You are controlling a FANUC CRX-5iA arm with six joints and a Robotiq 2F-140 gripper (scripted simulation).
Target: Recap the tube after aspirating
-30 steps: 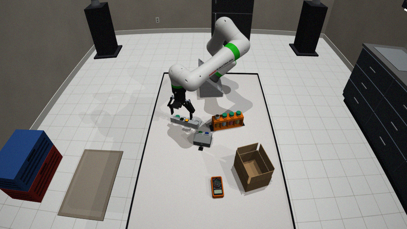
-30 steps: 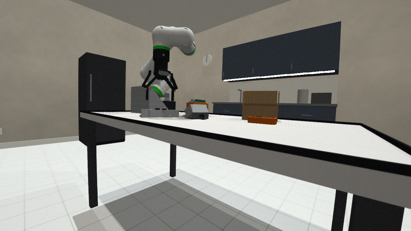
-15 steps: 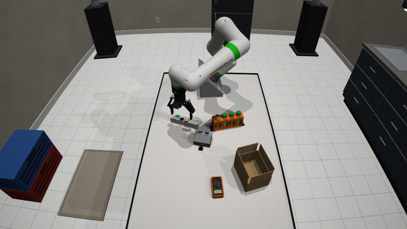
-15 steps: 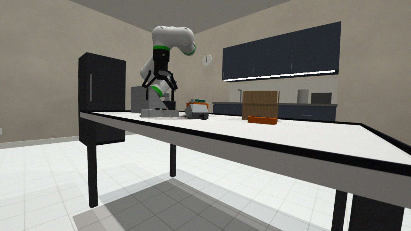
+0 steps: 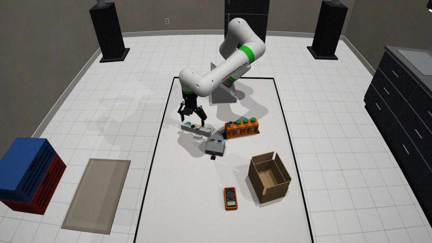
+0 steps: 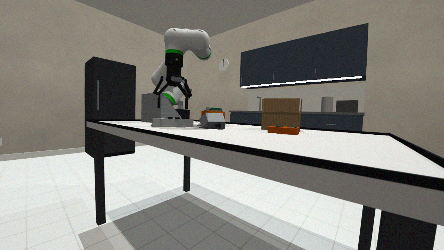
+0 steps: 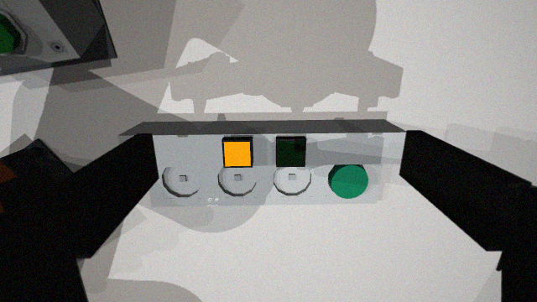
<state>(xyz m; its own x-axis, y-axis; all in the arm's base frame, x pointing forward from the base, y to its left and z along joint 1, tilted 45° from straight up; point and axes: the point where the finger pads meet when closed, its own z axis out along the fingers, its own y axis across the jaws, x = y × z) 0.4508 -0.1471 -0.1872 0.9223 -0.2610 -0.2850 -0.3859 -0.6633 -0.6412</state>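
Note:
The grey cap tray point(image 7: 268, 169) lies right below my gripper point(image 7: 279, 154), which is open and empty, with one finger off each end of the tray. A green cap point(image 7: 348, 181) sits flat in the end nest; the other three nests are empty. The amber lamp point(image 7: 237, 153) is lit and the green lamp point(image 7: 290, 151) is dark. In the top view my gripper point(image 5: 193, 116) hovers over the tray point(image 5: 196, 129). The orange tube rack point(image 5: 241, 128) holds one uncapped tube point(image 5: 230, 123) and three tubes with green caps. The key housing point(image 5: 215, 147) stands in front of the tray.
An open cardboard box point(image 5: 268, 176) and an orange multimeter point(image 5: 230, 198) lie on the near half of the table. The arm's grey pedestal point(image 5: 223, 90) stands behind the tray. The key housing's corner with the green key point(image 7: 6, 39) shows in the wrist view.

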